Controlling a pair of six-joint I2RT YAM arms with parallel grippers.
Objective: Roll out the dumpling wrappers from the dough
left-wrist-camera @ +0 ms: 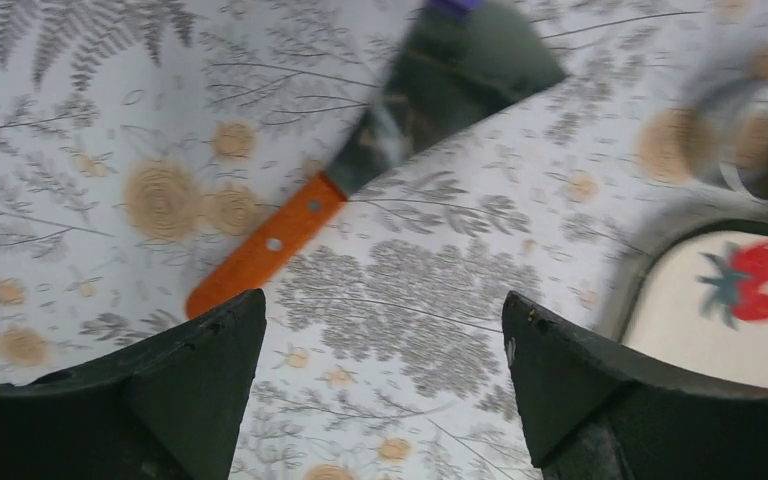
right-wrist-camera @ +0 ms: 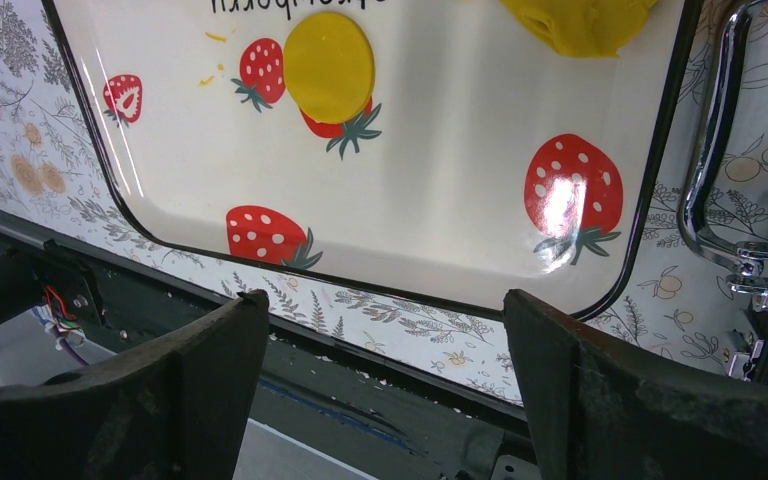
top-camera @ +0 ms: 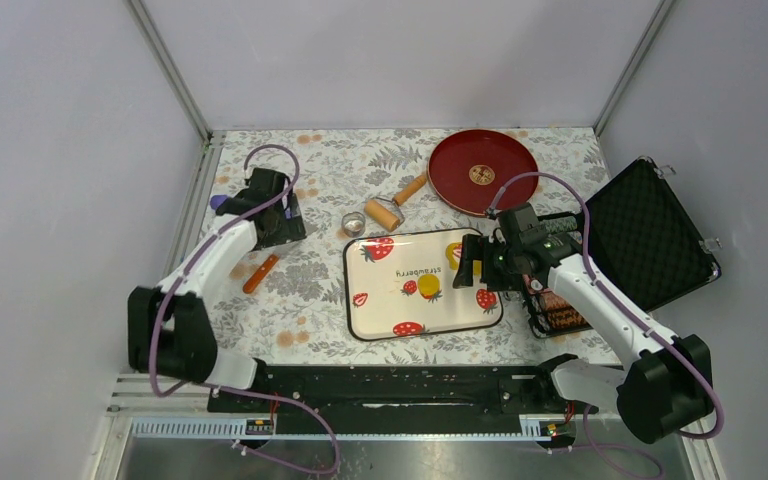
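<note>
One round yellow dumpling wrapper [top-camera: 428, 285] lies flat on the strawberry-print tray [top-camera: 370, 325], over a printed strawberry. It also shows in the right wrist view [right-wrist-camera: 328, 66]. The yellow dough lump [top-camera: 454, 253] sits at the tray's far right, partly hidden by my right gripper [top-camera: 470, 262]; its edge shows in the right wrist view [right-wrist-camera: 580, 22]. My right gripper [right-wrist-camera: 385, 330] is open and empty, above the tray's right end. My left gripper [top-camera: 282, 225] is open and empty over the cloth left of the tray, as the left wrist view [left-wrist-camera: 385, 330] also shows.
A wooden rolling pin [top-camera: 390, 205] and a metal ring cutter [top-camera: 354, 223] lie behind the tray. An orange-handled scraper [top-camera: 260, 273] lies by my left gripper [left-wrist-camera: 265, 245]. A red plate [top-camera: 483, 170] sits at the back. An open black case [top-camera: 650, 235] stands on the right.
</note>
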